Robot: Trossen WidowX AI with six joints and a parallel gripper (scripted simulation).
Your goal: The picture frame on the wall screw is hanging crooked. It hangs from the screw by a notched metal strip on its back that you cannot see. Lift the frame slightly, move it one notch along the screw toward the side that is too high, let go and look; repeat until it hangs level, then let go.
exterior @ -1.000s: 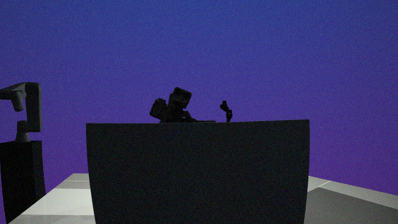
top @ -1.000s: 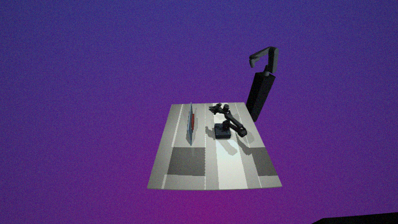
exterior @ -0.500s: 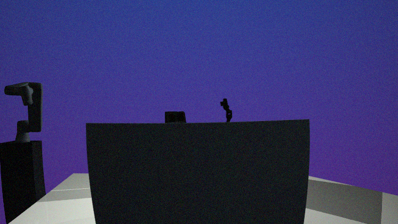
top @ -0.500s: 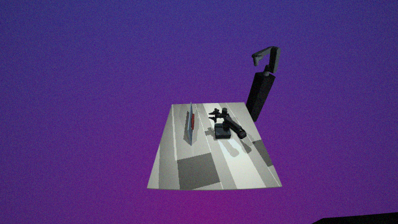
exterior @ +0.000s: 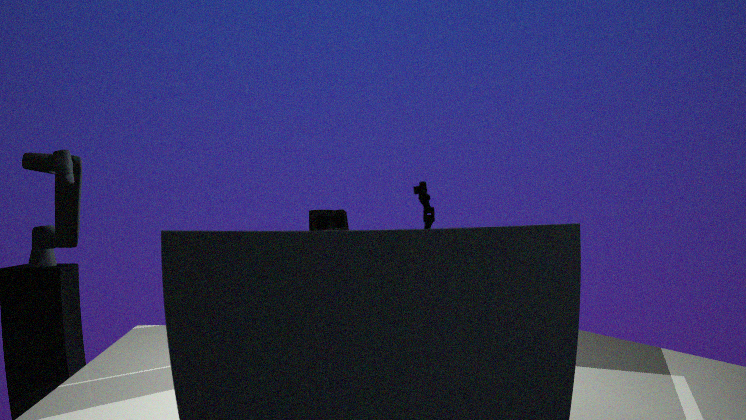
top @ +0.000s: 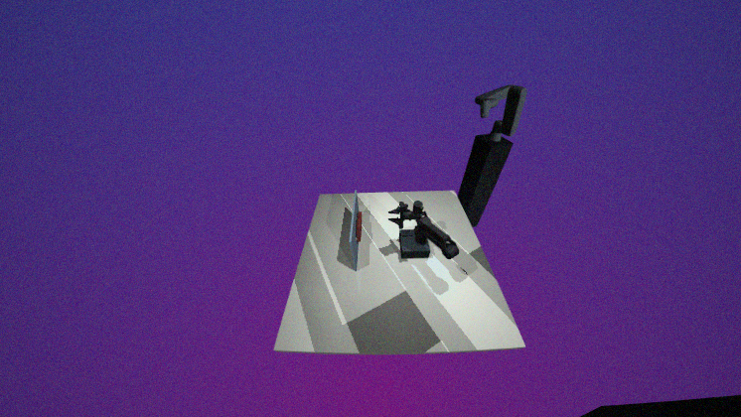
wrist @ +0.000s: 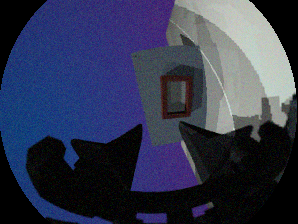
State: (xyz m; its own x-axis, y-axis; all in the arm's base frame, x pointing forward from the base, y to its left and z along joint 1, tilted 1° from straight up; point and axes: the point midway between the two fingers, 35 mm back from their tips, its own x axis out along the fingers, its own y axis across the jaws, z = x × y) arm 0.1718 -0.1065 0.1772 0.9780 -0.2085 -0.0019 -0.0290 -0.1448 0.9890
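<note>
The red picture frame point(top: 359, 226) point(wrist: 164, 100) is against the upright grey-blue wall panel point(top: 355, 253) point(exterior: 365, 323) point(wrist: 145, 90). The wrist view shows its front face, but that view is tilted and curved, so I cannot tell how crooked the frame hangs. The screw and the notched strip are not visible. My gripper point(top: 389, 215) point(wrist: 160, 125) is open with nothing between its fingers. Its fingers point toward the panel, with a gap between fingertips and frame in the top view. In the exterior view the panel hides the frame and the fingers.
My arm's base point(top: 414, 250) stands on the table point(top: 321, 331) point(exterior: 631, 391), on the frame's side of the panel. A tall black pedestal point(top: 485, 176) point(exterior: 31, 313) carrying another arm point(top: 513, 108) point(exterior: 66, 203) stands beside the table. A small dark shape point(exterior: 428, 203) shows above the panel.
</note>
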